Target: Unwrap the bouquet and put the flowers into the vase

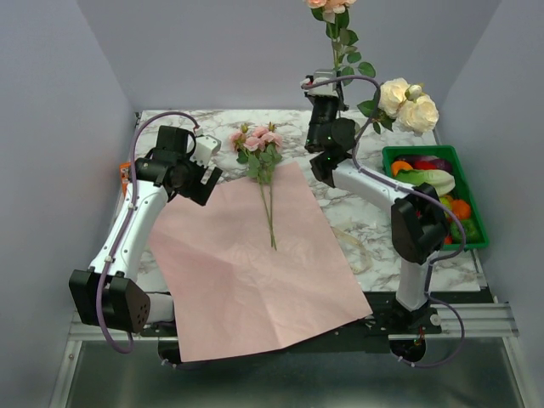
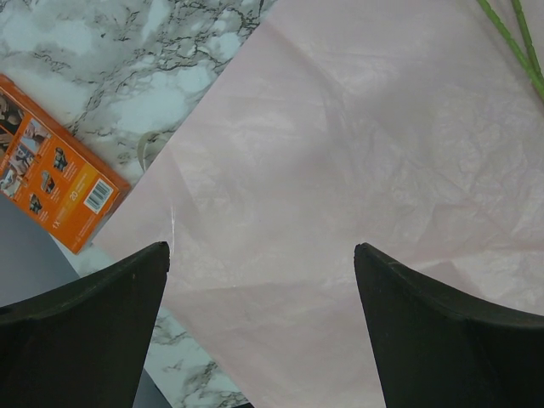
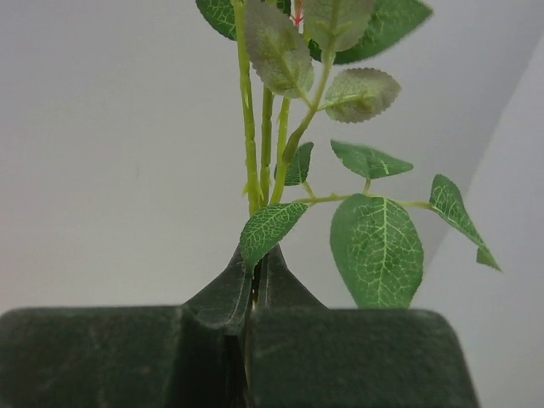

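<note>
**While Clamped Upright: Stem Axes and Containers**

Note right gripper (image 3: 257,259) pressed shut on green stems (image 3: 249,127): long axis vertical above the table's (image 1: 374,229) far side, peach bloom (image 1: 330,4) topmost, cream blooms (image 1: 408,104) leaning right. Find pink roses (image 1: 257,140) lying flat on the spread paper (image 1: 246,280), heads toward the far edge. See left gripper (image 2: 262,251) spread wide over the paper's left corner, holding nothing. Check green crate (image 1: 476,191) at right: vegetables (image 1: 429,178) inside.
</note>
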Robot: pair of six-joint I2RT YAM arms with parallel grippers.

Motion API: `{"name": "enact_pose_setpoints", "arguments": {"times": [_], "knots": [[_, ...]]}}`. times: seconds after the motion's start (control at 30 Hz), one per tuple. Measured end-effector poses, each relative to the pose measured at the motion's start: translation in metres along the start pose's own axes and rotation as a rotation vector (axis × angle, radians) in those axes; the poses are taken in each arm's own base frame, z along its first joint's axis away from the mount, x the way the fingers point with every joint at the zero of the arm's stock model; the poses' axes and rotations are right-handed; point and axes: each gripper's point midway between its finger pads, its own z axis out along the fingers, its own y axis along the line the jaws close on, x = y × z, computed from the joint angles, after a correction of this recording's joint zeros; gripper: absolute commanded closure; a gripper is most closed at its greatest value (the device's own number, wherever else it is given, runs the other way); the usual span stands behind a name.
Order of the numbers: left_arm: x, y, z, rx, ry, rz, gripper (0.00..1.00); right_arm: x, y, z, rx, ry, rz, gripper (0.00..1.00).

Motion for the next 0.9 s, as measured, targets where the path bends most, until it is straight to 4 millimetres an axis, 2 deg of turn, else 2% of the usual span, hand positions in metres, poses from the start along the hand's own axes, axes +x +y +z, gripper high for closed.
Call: {"name": "enact_pose_setpoints", "arguments": {"times": [0.1, 0.13, 0.2, 0.3, 0.33, 0.43, 0.63, 0.9], "knots": [[0.0, 0.0, 0.0, 0.0, -0.001, 0.0, 0.01, 0.003, -0.003, -0.005, 0.098, 0.045, -0.035, 0.83], [0.0, 0.0, 0.0, 0.0, -0.001, 0.0, 0.01, 0.005, -0.003, -0.008, 0.126, 0.066, -0.052, 0.77], [0.0, 0.0, 0.0, 0.0, -0.001, -0.001, 0.01, 0.01, -0.005, -0.016, 0.167, 0.11, -0.104, 0.7], [0.0, 0.0, 0.0, 0.0, -0.002, -0.001, 0.01, 0.018, -0.007, -0.028, 0.199, 0.184, -0.171, 0.55], [0.0, 0.0, -0.001, -0.001, -0.003, 0.0, 0.01, 0.02, -0.009, -0.032, 0.209, 0.205, -0.185, 0.47], [0.0, 0.0, -0.003, -0.004, -0.01, 0.005, 0.01, 0.022, -0.015, -0.04, 0.236, 0.254, -0.204, 0.3], [0.002, 0.0, -0.008, -0.008, -0.023, 0.014, 0.01, 0.026, -0.025, -0.058, 0.237, 0.318, -0.267, 0.25], [0.001, 0.0, -0.01, -0.009, -0.029, 0.017, 0.01, 0.007, -0.03, -0.106, 0.153, 0.335, -0.242, 0.25]]}}
